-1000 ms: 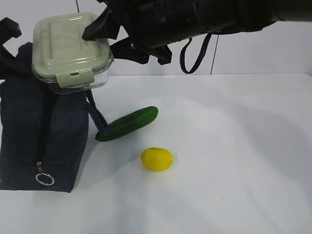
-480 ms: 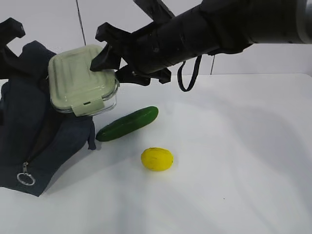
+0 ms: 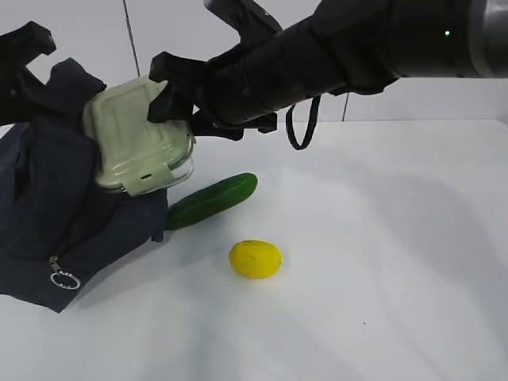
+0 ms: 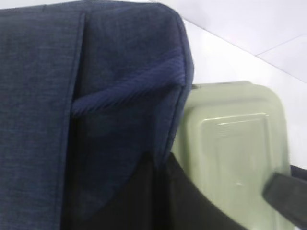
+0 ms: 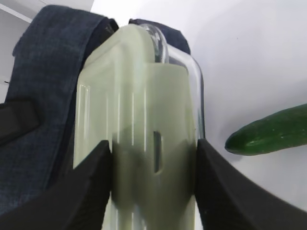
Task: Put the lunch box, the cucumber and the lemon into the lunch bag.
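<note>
- Now the lunch box (image 3: 141, 143) hangs tilted at upper left of the exterior view, lid facing the camera, its lower end against the lunch bag (image 3: 48, 206) mouth.
- Right gripper (image 5: 153, 191) jaws pinch the box across its thickness.
- Left gripper (image 3: 20, 63), jaws pressed together, seems to hold the bag's fabric up.
- Cucumber (image 3: 210, 201) and lemon (image 3: 255, 259) lie on the tabletop (image 3: 381, 262).

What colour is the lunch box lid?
Pale sage green lid, clearest in the exterior view.
</note>
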### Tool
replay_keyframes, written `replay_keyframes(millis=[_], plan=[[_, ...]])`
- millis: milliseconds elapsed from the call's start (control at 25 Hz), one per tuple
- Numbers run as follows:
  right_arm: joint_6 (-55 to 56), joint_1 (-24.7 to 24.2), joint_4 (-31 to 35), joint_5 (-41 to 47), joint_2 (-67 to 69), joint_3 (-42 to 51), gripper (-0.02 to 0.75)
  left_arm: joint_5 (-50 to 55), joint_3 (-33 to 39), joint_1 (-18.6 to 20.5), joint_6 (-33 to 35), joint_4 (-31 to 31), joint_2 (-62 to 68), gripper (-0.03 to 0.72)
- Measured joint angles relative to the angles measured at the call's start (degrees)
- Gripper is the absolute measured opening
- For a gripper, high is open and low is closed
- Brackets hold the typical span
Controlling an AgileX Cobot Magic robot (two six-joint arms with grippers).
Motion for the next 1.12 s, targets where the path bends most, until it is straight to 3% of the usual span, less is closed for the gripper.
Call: replay_keyframes(millis=[600,1120], plan=[[0.0,6.2,0.2,-0.3,11.1,-12.0,0.397,-1.0,0.0,-0.7,-0.3,-0.7,0.4,-0.006],[0.1,6.4,3.6,1.5,12.7,-12.7,0.397,-1.5,0.0,-0.7,-0.4,-0.6,0.3,-0.006]])
